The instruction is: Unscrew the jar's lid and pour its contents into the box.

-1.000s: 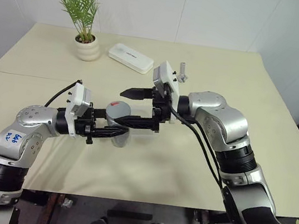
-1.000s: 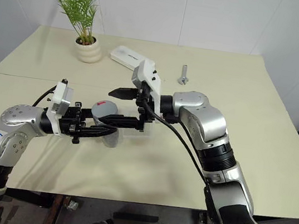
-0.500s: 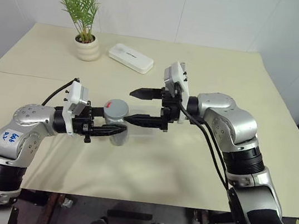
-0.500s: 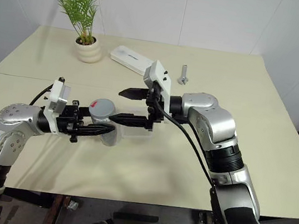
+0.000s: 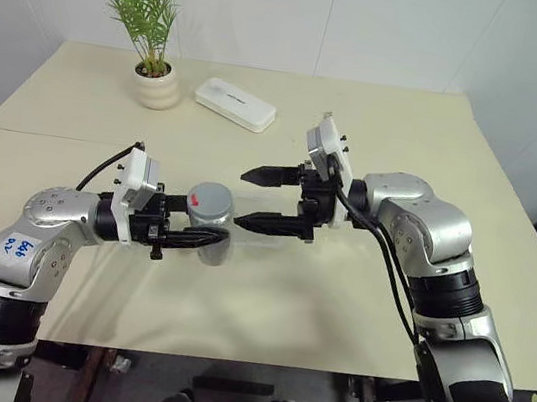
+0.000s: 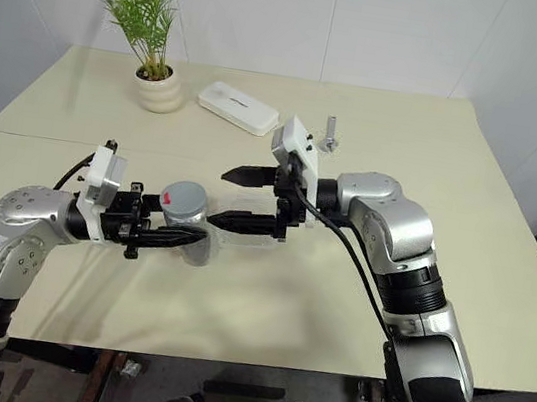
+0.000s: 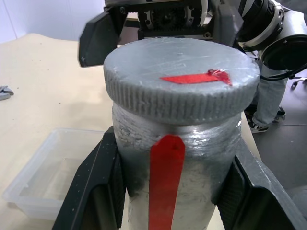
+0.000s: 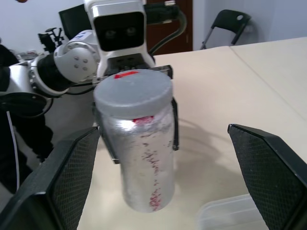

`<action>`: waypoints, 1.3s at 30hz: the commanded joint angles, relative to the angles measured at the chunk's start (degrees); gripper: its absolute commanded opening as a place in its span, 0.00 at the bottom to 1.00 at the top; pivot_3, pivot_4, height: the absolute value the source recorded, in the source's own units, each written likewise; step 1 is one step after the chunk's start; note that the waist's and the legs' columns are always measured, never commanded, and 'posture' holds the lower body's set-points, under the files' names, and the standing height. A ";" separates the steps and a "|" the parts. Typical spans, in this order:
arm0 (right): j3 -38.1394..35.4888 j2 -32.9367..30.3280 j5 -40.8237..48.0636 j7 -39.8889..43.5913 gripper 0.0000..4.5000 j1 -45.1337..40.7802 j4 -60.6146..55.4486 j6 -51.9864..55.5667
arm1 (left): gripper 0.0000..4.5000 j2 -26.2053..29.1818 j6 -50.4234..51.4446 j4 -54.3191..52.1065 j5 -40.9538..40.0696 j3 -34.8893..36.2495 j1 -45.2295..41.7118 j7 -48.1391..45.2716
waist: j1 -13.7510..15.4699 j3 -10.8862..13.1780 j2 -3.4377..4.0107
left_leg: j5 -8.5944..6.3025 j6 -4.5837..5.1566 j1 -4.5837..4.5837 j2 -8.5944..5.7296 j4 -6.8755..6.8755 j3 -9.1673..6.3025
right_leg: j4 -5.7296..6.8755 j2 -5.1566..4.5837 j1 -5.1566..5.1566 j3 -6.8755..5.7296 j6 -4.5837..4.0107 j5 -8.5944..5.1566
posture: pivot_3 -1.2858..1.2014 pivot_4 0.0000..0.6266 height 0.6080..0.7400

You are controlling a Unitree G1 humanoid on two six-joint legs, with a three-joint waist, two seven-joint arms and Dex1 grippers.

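Left eye view: I am holding the jar upright above the surface, with my left pincer clamped on its body and the lid sitting on top. My right pincer is hanging just beside the lid with its fingers spread wide apart, touching nothing. The box is lying on the surface just to the right of the jar, under the right pincer.
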 commanded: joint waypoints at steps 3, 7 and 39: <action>-1.74 0.52 3.02 0.26 1.00 -1.03 -2.85 2.18 | 0.44 0.94 -0.09 -2.57 -1.34 0.91 0.63 -0.36 | -0.01 0.00 0.00 | 0.00 0.00 0.00 0.00 0.00 0.00 | 0.00 0.00 0.00 0.01 0.00 0.00 | 0.52 0.24 1.00; -1.97 2.48 4.55 -1.65 1.00 -2.06 -3.71 4.22 | 0.44 0.83 -0.08 -2.82 -1.33 0.87 0.89 -0.20 | -0.05 0.00 0.00 | 0.00 0.00 0.00 0.00 0.00 0.00 | 0.00 0.00 0.00 0.01 0.00 0.00 | 0.52 0.24 1.00; 1.03 8.57 2.74 -6.12 0.78 -2.34 -3.66 2.27 | 0.44 0.81 0.38 -2.95 -1.42 0.86 0.58 0.05 | -0.03 0.00 0.00 | 0.00 0.00 0.00 0.00 0.00 0.00 | 0.00 0.00 0.00 0.00 0.00 0.00 | 0.52 0.24 1.00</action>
